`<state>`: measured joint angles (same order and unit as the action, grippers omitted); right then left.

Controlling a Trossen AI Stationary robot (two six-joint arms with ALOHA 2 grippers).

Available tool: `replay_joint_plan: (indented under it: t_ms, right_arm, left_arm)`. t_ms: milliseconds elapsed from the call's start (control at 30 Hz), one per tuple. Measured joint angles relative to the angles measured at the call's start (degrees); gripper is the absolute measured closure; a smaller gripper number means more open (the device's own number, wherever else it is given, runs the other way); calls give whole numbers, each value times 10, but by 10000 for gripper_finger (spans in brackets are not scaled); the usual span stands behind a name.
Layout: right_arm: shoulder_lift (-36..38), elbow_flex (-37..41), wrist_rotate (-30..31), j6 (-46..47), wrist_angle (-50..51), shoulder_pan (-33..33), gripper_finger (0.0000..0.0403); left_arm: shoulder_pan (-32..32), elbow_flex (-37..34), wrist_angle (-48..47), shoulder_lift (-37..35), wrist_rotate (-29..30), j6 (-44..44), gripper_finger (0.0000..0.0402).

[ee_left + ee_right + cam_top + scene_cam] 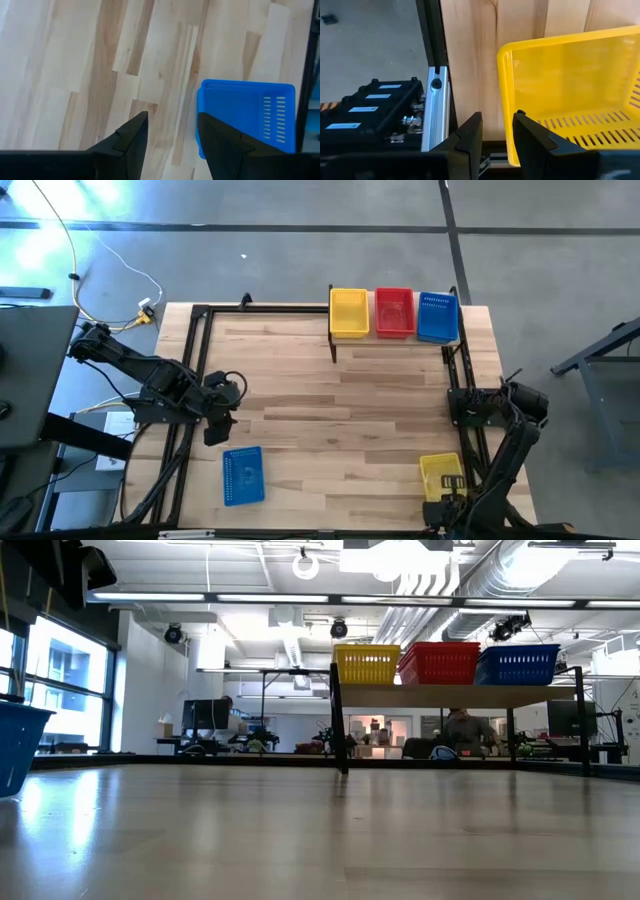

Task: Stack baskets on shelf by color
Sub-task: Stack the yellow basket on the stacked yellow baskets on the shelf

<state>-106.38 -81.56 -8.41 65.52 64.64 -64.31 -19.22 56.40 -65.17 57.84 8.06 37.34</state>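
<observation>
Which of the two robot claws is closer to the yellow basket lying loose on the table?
The right gripper: it sits at the loose yellow basket, its fingers straddling the rim. The left gripper hovers across the table, beside the loose blue basket.

both arms matte black, chunky jointed links with dark cable loops along them; left gripper [170, 137] and right gripper [497, 135] each carry two black angular wedge-shaped fingers [127, 137]

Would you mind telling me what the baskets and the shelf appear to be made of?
The baskets, like the loose blue basket, look like moulded plastic: uniform saturated colour, slight sheen, neat slotted walls. The shelf seems to have a pale wooden plank top with visible grain, on thin black legs, probably painted metal.
</observation>
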Motion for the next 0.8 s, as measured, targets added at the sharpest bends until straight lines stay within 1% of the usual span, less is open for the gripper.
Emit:
replay_joint_plan:
  t_ms: [200,500,600,733,800]
  right_arm:
    - [-23,0,18,4,10,-15,308]
    - [-79,0,-41,2,13,-12,310]
    - [-78,0,-43,1,11,-6,330]
    - [-75,-1,-43,2,13,11,388]
    - [-75,-1,-47,4,14,22,395]
  left_arm:
    - [0,0,3,0,5,0,241]
    - [0,0,25,0,5,0,241]
    - [0,0,25,0,5,0,241]
    - [0,0,24,0,5,0,241]
    - [0,0,24,0,5,-6,241]
